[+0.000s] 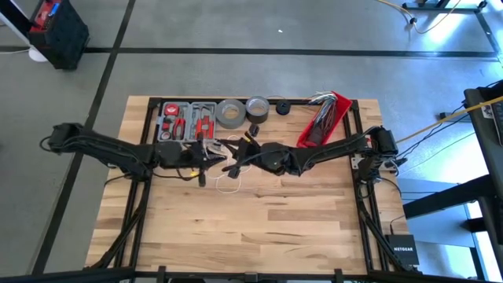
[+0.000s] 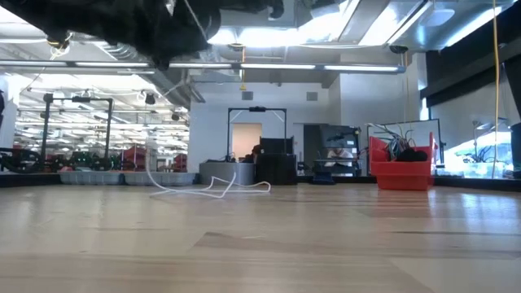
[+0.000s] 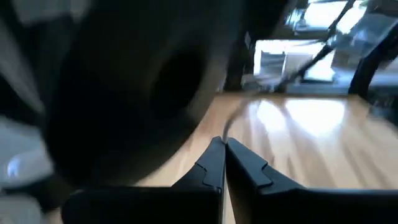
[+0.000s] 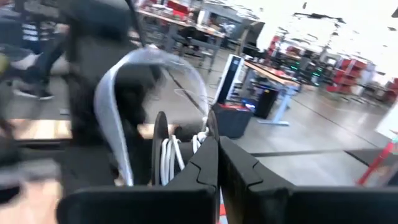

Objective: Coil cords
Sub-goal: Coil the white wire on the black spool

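White cord (image 1: pixel 229 185) lies partly on the wooden table (image 1: pixel 267 228) in loose loops just below the spot where both arms meet near the table's middle, and the rest rises to the grippers. Going left to right, the left gripper (image 3: pixel 224 149) hangs above the table with its fingers pressed together on a thin strand of the cord, which runs onward from the tips. The right gripper (image 4: pixel 217 146), directly beside it, also has its fingers closed, with several white turns of cord bunched just ahead of them. The loose tail trails toward the table's front edge, about equally near both grippers, so either could draw in slack.
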Controlling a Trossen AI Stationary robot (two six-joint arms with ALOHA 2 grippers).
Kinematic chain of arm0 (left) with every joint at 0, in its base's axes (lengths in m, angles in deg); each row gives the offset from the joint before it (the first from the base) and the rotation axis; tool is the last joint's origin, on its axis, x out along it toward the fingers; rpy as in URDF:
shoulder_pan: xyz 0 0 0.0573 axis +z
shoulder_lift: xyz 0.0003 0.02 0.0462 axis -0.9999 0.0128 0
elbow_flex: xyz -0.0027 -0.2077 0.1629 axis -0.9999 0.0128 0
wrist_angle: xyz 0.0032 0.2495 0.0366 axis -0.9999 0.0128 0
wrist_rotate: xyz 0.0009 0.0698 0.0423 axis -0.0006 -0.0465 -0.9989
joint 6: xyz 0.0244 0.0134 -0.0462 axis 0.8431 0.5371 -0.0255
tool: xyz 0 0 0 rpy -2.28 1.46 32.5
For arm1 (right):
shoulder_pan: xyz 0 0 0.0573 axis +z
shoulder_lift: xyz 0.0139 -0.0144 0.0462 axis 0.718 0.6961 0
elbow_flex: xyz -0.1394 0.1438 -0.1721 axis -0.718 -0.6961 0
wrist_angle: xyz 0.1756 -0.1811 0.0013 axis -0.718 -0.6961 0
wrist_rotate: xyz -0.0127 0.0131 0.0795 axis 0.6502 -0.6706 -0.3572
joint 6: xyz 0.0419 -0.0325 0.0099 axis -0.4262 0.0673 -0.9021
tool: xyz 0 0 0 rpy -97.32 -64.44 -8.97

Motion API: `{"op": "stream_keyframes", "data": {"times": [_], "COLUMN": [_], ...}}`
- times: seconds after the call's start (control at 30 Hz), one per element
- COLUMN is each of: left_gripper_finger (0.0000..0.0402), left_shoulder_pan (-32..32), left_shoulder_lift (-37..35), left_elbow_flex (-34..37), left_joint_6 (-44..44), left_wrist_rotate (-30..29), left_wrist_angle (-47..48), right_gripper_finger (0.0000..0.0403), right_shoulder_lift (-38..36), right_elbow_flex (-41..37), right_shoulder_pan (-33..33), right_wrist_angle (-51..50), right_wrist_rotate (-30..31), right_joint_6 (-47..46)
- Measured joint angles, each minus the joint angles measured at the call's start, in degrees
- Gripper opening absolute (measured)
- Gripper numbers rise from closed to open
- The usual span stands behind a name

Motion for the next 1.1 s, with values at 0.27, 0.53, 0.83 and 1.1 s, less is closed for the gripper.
{"op": "stream_keyframes", "data": {"times": [0.27,0.53,0.83,1.1], "left_gripper_finger": [0.0,0.0,0.0,0.0], "left_shoulder_pan": [-0.77,-0.61,-0.55,-0.53], "left_shoulder_lift": [1.53,8.6,11.74,11.74], "left_elbow_flex": [0.0,-3.95,-6.14,-6.15], "left_joint_6": [3.14,4.7,7.99,7.05], "left_wrist_rotate": [-6.72,-6.93,-9.96,-9.96], "left_wrist_angle": [-11.0,-14.14,-10.34,6.88], "right_gripper_finger": [0.0005,0.0005,0.0005,0.0005], "right_shoulder_lift": [0.0,0.0,-0.09,-0.89], "right_elbow_flex": [0.02,0.0,0.0,-0.04], "right_shoulder_pan": [-0.16,-0.13,0.06,1.4], "right_wrist_angle": [0.9,0.27,-0.81,1.35], "right_wrist_rotate": [2.27,2.46,4.46,4.03], "right_joint_6": [-5.13,-5.08,-3.51,-1.87]}}
